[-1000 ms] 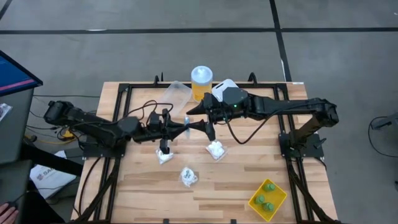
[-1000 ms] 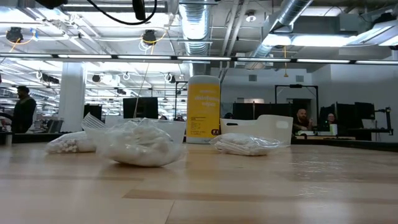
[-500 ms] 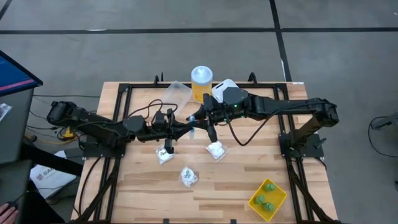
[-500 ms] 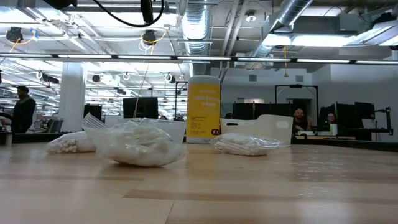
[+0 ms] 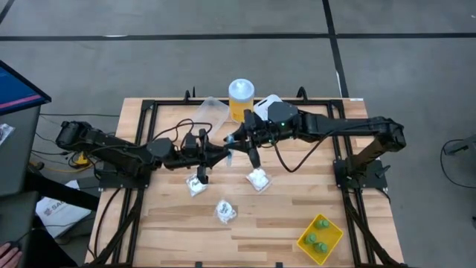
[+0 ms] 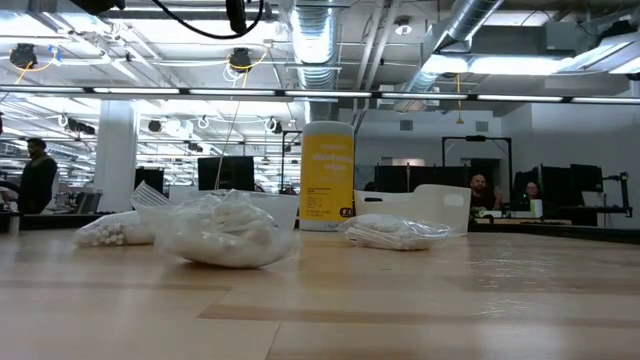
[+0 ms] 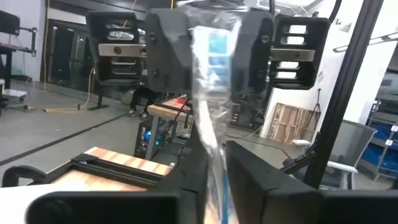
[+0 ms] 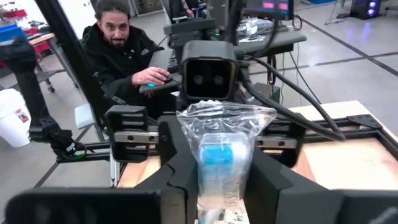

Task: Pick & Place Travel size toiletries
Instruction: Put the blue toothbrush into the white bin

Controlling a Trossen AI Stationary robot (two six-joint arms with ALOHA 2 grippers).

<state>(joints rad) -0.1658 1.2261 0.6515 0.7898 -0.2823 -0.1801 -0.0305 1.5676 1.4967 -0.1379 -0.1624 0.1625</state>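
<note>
Above the middle of a wooden table [image 5: 357, 216], the left gripper [image 5: 223, 152] and right gripper [image 5: 233, 141] meet fingertip to fingertip, both pinching one clear bag [image 8: 219, 149] with blue-white contents. Three white packets [image 5: 258, 179] lie on the table below; green bottles [image 5: 318, 237] sit in a yellow tray [image 5: 332, 240] at the near right corner

Both arms stretched inward above mid-table, left pincer [image 5: 223, 152] and right pincer [image 5: 232, 139] meeting tip-to-tip

Overhead, table-level, 2 facing wrist cams.
</note>
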